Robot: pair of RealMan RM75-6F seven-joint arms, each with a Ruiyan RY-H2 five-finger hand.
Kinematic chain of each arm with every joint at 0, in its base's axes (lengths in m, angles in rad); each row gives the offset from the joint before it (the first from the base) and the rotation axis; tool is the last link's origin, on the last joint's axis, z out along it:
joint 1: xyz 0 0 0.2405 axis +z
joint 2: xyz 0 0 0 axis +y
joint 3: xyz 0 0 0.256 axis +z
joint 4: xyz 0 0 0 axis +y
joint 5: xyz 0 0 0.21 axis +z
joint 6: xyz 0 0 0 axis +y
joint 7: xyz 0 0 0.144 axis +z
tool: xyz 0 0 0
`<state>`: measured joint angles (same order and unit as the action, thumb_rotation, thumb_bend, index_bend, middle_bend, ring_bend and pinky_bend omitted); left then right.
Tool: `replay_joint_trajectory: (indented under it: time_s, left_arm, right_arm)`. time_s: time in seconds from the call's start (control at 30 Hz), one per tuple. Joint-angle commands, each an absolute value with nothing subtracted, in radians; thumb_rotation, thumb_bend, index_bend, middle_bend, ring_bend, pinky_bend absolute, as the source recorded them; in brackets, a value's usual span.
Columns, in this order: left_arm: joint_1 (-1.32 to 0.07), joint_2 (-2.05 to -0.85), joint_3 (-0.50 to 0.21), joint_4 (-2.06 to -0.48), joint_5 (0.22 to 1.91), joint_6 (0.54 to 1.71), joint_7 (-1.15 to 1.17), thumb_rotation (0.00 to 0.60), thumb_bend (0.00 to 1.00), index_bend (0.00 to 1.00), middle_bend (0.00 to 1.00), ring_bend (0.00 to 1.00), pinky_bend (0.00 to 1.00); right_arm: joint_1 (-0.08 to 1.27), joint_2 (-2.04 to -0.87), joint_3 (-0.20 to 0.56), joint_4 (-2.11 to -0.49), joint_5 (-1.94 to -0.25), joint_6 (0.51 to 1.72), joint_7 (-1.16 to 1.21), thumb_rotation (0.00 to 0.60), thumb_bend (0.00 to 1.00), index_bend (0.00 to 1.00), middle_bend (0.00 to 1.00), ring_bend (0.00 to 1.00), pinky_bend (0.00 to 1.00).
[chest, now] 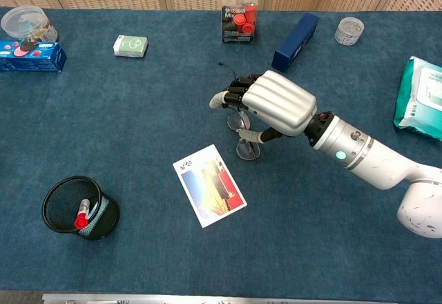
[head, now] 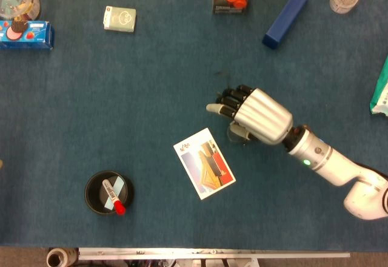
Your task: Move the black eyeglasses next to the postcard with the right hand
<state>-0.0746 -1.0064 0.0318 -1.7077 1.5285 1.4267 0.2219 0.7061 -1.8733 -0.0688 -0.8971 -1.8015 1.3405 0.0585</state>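
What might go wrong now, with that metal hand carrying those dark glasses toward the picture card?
The silver right hand holds the black eyeglasses mostly hidden beneath its fingers, so they might slip out. Set down too far left, they may land on the colourful postcard rather than beside it.

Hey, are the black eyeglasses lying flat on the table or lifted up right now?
Lifted. In the chest view the right robot hand holds the black eyeglasses tilted, lenses hanging below its fingers, beside the postcard.
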Motion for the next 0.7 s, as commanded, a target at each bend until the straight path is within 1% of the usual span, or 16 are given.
replay_joint_trajectory:
  time_s: [0.03, 0.23, 0.4, 0.6, 0.7]
  left_arm:
    - [-0.075, -1.007, 0.032, -1.707, 1.528, 1.426, 0.224, 0.6, 0.0, 0.56, 0.46, 0.38, 0.46]
    - [-0.076, -1.008, 0.032, -1.707, 1.527, 1.424, 0.226, 0.6, 0.0, 0.56, 0.46, 0.38, 0.46]
    - [-0.076, -1.009, 0.033, -1.707, 1.526, 1.421, 0.229, 0.6, 0.0, 0.56, 0.46, 0.38, 0.46]
    - [-0.077, -1.01, 0.034, -1.708, 1.525, 1.419, 0.232, 0.6, 0.0, 0.56, 0.46, 0.38, 0.46]
    - [-0.078, -1.01, 0.034, -1.708, 1.525, 1.418, 0.231, 0.6, 0.0, 0.56, 0.46, 0.38, 0.46]
  right_arm:
    - [0.704, -1.842, -0.078, -0.955, -1.815, 1.348, 0.043, 0.6, 0.21, 0.3, 0.4, 0.31, 0.44]
    - [0.697, -1.795, -0.08, -1.062, -1.836, 1.379, 0.025, 0.6, 0.21, 0.3, 0.39, 0.29, 0.44]
    - [0.692, -1.764, -0.064, -1.134, -1.832, 1.395, 0.032, 0.6, 0.21, 0.3, 0.33, 0.23, 0.44]
    - [0.686, -1.74, -0.033, -1.185, -1.795, 1.374, 0.022, 0.6, 0.21, 0.29, 0.25, 0.17, 0.33]
    - [0.682, -1.729, -0.016, -1.21, -1.761, 1.348, 0.014, 0.6, 0.21, 0.24, 0.21, 0.14, 0.28]
